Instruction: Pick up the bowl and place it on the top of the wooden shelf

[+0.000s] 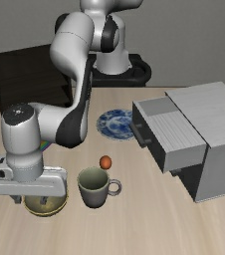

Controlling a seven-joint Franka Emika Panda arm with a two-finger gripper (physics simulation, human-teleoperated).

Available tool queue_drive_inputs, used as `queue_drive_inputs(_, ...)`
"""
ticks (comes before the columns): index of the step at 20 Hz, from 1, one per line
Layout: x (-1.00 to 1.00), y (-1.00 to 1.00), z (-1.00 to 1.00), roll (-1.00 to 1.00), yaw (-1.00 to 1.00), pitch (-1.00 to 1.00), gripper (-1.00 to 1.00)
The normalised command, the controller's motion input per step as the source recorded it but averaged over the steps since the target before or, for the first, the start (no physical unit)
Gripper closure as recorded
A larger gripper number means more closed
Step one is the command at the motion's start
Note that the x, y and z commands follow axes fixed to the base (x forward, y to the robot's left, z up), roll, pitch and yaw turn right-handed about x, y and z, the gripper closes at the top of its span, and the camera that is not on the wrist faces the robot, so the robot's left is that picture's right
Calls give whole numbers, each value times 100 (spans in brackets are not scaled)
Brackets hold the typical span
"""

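So the biggest thing is the light tan table (144, 224), which carries everything else. Next is the white arm (75, 60), which comes down from the top of the view and bends toward the exterior view's left, ending low over the table's near corner on that side. On the exterior view's right sits a grey cabinet (212, 120), boxy and flat on top, nothing lying on it. A lower section of it (166, 137) sticks out toward the middle of the table and looks like a pulled-out drawer, though I can't say for sure. Just beside that section, toward the middle, is a blue patterned plate (114, 124) lying flat. Nearer the front there's a greenish-grey mug (95, 187), upright, handle pointing to the exterior view's right. The pincer (33, 196) points straight down, and honestly I can't tell how far open it is or whether it has hold of anything. The bowl (47, 207) is right underneath it, left of the mug, upright with its mouth facing up. It's round, so it has no real long axis, and I can't tell if it's resting or lifted. Smallest is an orange ball (106, 161) between mug and plate.
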Motion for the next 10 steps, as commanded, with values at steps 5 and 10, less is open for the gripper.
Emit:
queue_drive_inputs(5,0,0,20,0,0,0,100)
queue_drive_inputs(10,0,0,100,0,0,0,100)
